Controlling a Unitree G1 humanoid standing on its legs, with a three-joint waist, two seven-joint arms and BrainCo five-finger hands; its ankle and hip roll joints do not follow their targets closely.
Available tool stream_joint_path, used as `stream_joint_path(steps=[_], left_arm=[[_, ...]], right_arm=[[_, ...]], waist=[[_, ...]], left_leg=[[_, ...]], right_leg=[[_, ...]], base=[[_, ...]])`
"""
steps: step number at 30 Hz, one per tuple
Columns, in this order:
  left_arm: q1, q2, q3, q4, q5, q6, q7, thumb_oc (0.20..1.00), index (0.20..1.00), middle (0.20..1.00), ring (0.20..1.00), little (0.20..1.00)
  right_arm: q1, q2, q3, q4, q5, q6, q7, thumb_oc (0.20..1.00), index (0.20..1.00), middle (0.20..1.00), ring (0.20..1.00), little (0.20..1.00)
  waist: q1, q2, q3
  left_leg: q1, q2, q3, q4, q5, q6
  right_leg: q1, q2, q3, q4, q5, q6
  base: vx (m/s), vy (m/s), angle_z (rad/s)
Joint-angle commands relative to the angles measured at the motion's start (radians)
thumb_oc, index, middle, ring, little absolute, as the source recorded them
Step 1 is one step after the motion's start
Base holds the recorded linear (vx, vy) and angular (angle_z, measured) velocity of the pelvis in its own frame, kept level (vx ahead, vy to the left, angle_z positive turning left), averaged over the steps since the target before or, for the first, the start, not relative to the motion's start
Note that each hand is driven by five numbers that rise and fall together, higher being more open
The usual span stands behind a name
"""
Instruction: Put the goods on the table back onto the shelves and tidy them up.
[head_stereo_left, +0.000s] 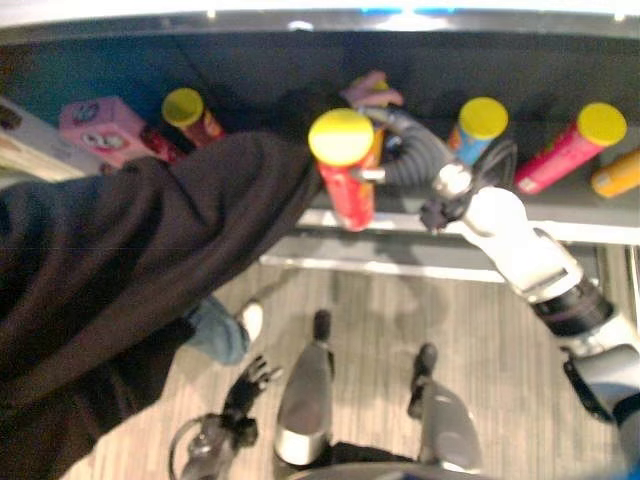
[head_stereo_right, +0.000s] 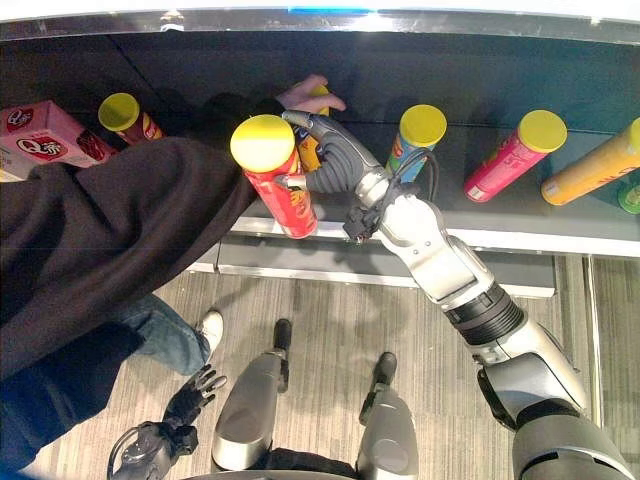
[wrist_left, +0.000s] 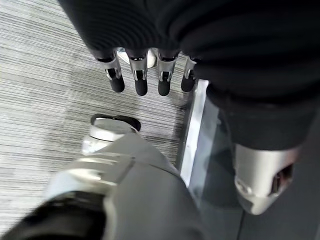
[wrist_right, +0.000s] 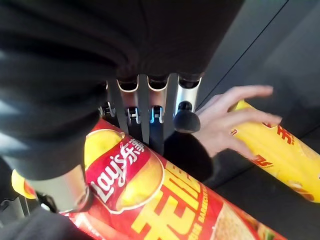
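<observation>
My right hand (head_stereo_right: 336, 158) is shut on a red chip can (head_stereo_right: 288, 200) with a yellow lid, which it holds upright just in front of the shelf edge (head_stereo_right: 560, 243). In the right wrist view the fingers (wrist_right: 150, 112) and thumb curl round the red can (wrist_right: 165, 200). Just beyond, a person's hand (head_stereo_right: 309, 94) rests on a yellow can (wrist_right: 280, 155) standing on the dark shelf. My left hand (head_stereo_right: 190, 392) hangs low by my side over the floor, its fingers (wrist_left: 140, 80) relaxed and holding nothing.
The person's dark sleeve (head_stereo_right: 110, 230) reaches across the left half of the view to the shelf. On the shelf are a blue can (head_stereo_right: 415, 140), a pink can (head_stereo_right: 515, 155), an orange can (head_stereo_right: 590, 165), a red can (head_stereo_right: 125, 115) and a pink box (head_stereo_right: 45, 135).
</observation>
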Motion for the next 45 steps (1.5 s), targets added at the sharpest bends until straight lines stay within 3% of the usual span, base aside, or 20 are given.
stream_joint_path(steps=[1, 32, 37, 38, 39, 41, 43, 45], left_arm=[[0.082, 0.025, -0.057, -0.045, -0.019, -0.026, 0.01, 1.0, 1.0, 1.0, 1.0, 1.0], [0.08, 0.044, -0.095, -0.044, 0.001, -0.029, 0.018, 1.0, 1.0, 1.0, 1.0, 1.0], [0.072, 0.04, -0.101, -0.032, 0.008, -0.03, 0.021, 1.0, 1.0, 1.0, 1.0, 1.0], [0.062, 0.037, -0.102, -0.027, 0.013, -0.027, 0.023, 1.0, 1.0, 1.0, 1.0, 1.0], [0.063, 0.037, -0.102, -0.027, 0.013, -0.027, 0.023, 1.0, 1.0, 1.0, 1.0, 1.0], [0.07, 0.024, -0.098, -0.006, 0.027, -0.026, 0.024, 1.0, 1.0, 1.0, 1.0, 1.0], [0.076, 0.019, -0.1, -0.006, 0.038, -0.025, 0.013, 1.0, 1.0, 1.0, 1.0, 1.0], [0.075, 0.017, -0.1, 0.017, 0.048, -0.022, 0.012, 1.0, 1.0, 1.0, 1.0, 1.0]], right_arm=[[-0.081, 0.004, -0.039, -0.132, 0.01, -0.086, -0.028, 0.2, 0.2, 0.2, 0.2, 0.2], [-0.063, 0.004, -0.032, -0.115, 0.0, -0.095, -0.026, 0.2, 0.2, 0.2, 0.2, 0.2], [-0.05, 0.018, -0.026, -0.107, 0.004, -0.099, -0.022, 0.2, 0.2, 0.2, 0.2, 0.2], [-0.031, 0.028, -0.019, -0.101, 0.009, -0.103, -0.018, 0.2, 0.2, 0.2, 0.2, 0.2], [-0.03, 0.028, -0.019, -0.101, 0.009, -0.103, -0.018, 0.2, 0.2, 0.2, 0.2, 0.2], [0.056, 0.05, -0.021, -0.094, 0.021, -0.121, -0.01, 0.2, 0.2, 0.2, 0.2, 0.2], [0.115, 0.057, -0.035, -0.103, 0.03, -0.127, -0.009, 0.2, 0.2, 0.2, 0.2, 0.2], [0.144, 0.074, -0.034, -0.084, 0.035, -0.134, 0.007, 0.2, 0.2, 0.2, 0.2, 0.2]], waist=[[-0.011, 0.017, -0.031], [-0.034, 0.022, -0.031], [-0.038, 0.019, -0.031], [-0.041, 0.014, -0.031], [-0.041, 0.014, -0.031], [-0.042, -0.023, -0.139], [-0.054, -0.05, -0.234], [-0.063, -0.063, -0.302]], left_leg=[[0.054, 0.072, -0.017, -0.057, 0.099, -0.051], [0.058, 0.102, -0.025, -0.034, 0.088, -0.068], [0.125, 0.105, -0.005, -0.08, 0.088, -0.061], [0.169, 0.1, 0.006, -0.132, 0.099, -0.037], [0.172, 0.1, 0.006, -0.135, 0.101, -0.038], [0.212, 0.092, 0.024, -0.317, 0.12, -0.011], [0.17, 0.079, 0.019, -0.317, 0.083, -0.005], [0.17, 0.064, 0.034, -0.317, 0.074, -0.008]], right_leg=[[0.029, -0.126, 0.024, 0.099, 0.138, 0.0], [0.042, -0.108, 0.049, 0.122, 0.143, 0.01], [0.103, -0.101, 0.036, 0.072, 0.143, 0.009], [0.15, -0.086, 0.023, 0.01, 0.146, 0.003], [0.153, -0.086, 0.022, 0.006, 0.147, 0.003], [0.184, -0.044, 0.011, -0.155, 0.139, -0.008], [0.173, -0.029, 0.0, -0.246, 0.148, -0.019], [0.167, -0.024, -0.015, -0.246, 0.146, -0.026]], base=[[0.0, 0.0, 0.0], [0.0, 0.0, 0.0], [0.04, -0.002, 0.0], [0.0, 0.0, 0.0], [0.07, -0.024, 0.02], [0.1, -0.041, 0.15], [0.08, -0.017, 0.2], [0.09, 0.008, 0.23]])
